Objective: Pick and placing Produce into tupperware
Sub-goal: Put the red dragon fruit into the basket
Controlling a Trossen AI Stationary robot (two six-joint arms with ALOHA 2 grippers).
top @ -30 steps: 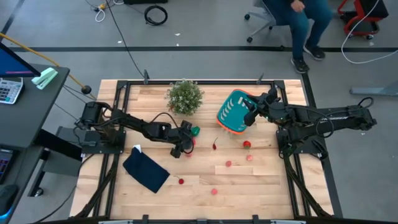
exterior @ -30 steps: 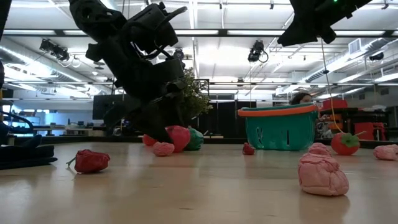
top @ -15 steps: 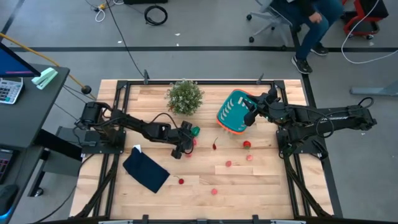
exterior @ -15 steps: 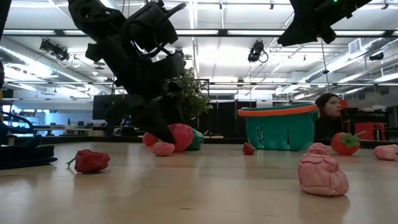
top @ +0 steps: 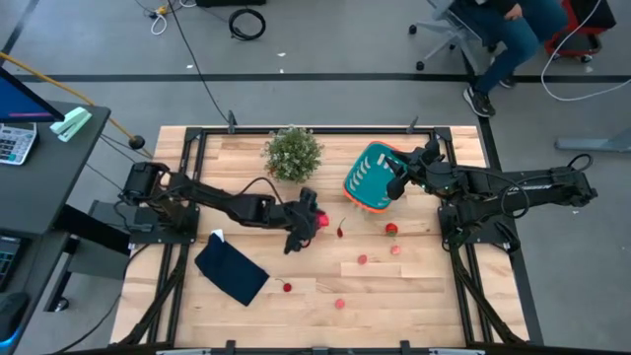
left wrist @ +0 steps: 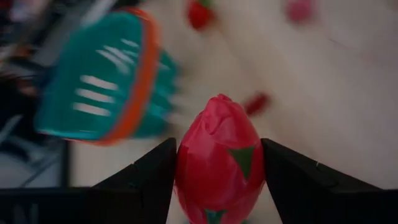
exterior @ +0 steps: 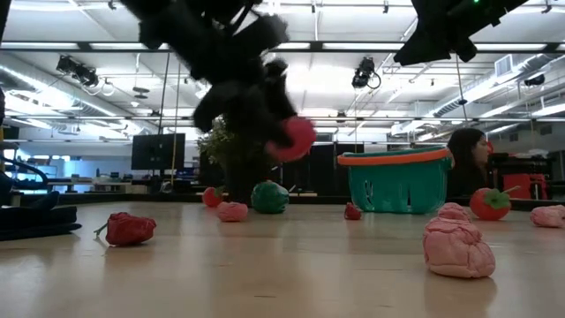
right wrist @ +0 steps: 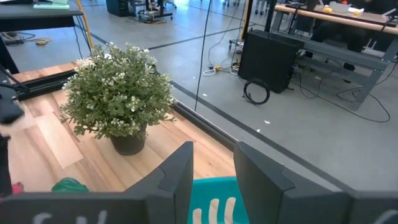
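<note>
My left gripper is shut on a red toy fruit with green marks, above the table's middle; it also shows in the low view. The teal basket with an orange-red rim stands at the far right. My right gripper hangs part open above it. A green toy lies on the table below the left arm. More red and pink produce lies loose: one red, one pink, and others nearer. My left gripper pinches the red fruit's two sides between its two fingers. The fruit's pointed end sticks out beyond the fingertips. It is lifted clear of the table. My right gripper has nothing between its two fingers, above the basket's right side. The fingers come level from the table's right. The low view shows the basket's bottom at table height.
A bushy potted plant stands at the far middle, left of the basket. A navy cloth lies near the left front. A person sits on a chair beyond the table's far right.
My left gripper has risen from the table with the red fruit and gone toward the table's right edge, nearer the basket. The fruit is lifted clear. The green toy stays on the table.
</note>
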